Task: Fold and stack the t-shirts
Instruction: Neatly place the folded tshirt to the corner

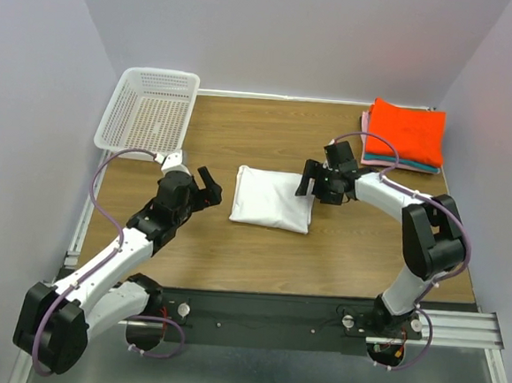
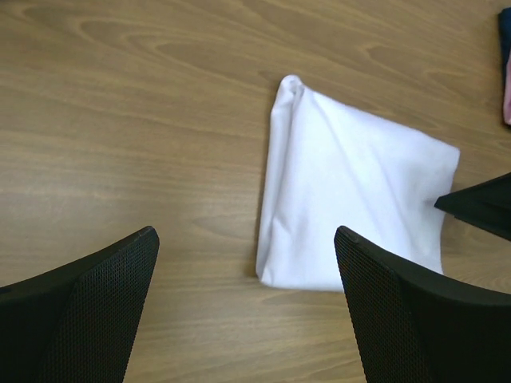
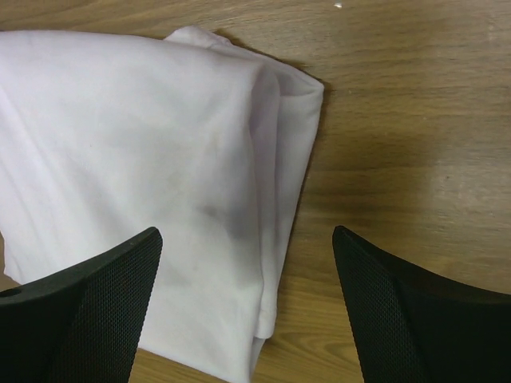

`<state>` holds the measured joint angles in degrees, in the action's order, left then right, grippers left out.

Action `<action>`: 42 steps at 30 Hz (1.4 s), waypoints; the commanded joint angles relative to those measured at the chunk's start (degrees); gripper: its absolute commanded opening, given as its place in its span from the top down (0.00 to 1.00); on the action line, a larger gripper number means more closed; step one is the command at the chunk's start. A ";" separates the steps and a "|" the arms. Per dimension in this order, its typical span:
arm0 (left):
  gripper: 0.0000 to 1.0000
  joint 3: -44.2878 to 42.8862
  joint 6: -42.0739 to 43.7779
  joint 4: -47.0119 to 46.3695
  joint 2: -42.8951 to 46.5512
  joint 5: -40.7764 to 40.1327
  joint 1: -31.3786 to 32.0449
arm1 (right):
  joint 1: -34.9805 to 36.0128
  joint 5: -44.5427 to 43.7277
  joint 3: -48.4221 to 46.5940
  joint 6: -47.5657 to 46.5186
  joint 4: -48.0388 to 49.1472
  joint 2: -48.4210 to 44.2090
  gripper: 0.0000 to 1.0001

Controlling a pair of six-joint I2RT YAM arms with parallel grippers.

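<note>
Folded white t-shirt (image 1: pixel 273 199) between two wide-open grippers
Right gripper (image 1: pixel 312 187) gapes at its right edge, left gripper (image 1: pixel 210 188) just off its left. The shirt lies mid-table (image 1: pixel 233 252), probably soft, light and floppy, so pinch all layers at the thick folded edge.

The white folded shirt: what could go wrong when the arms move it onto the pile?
The open right gripper sits over the white t-shirt's loose layered edge. It may pinch only the top layers, so the fold could fall open. The stack of folded shirts lies by the table's far corner, so a sloppy drop might slide off.
</note>
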<state>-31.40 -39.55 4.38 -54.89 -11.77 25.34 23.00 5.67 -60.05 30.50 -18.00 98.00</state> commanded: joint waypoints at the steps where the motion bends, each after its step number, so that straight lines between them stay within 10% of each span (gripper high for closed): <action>1: 0.02 3.43 -2.63 3.00 4.43 -3.35 -0.12 | 1.43 -2.68 -3.40 -0.62 -1.07 3.42 0.10; 14: 0.02 4.86 -2.99 3.44 6.64 -4.49 -0.12 | 5.91 -8.66 -4.90 0.61 -2.83 9.40 0.42; 25: 0.02 4.68 -3.16 3.79 6.82 -6.60 -0.12 | 6.53 -17.88 -10.95 -10.45 -3.62 13.80 0.99; 42: 0.02 4.50 -4.13 5.11 6.20 -12.48 -0.21 | 3.19 -52.07 -28.70 -39.99 -2.30 19.86 0.99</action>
<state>-26.33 -42.87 8.67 -48.38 -19.86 25.34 28.10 -37.17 -83.61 -2.94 -20.78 115.63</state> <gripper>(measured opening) 0.984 0.020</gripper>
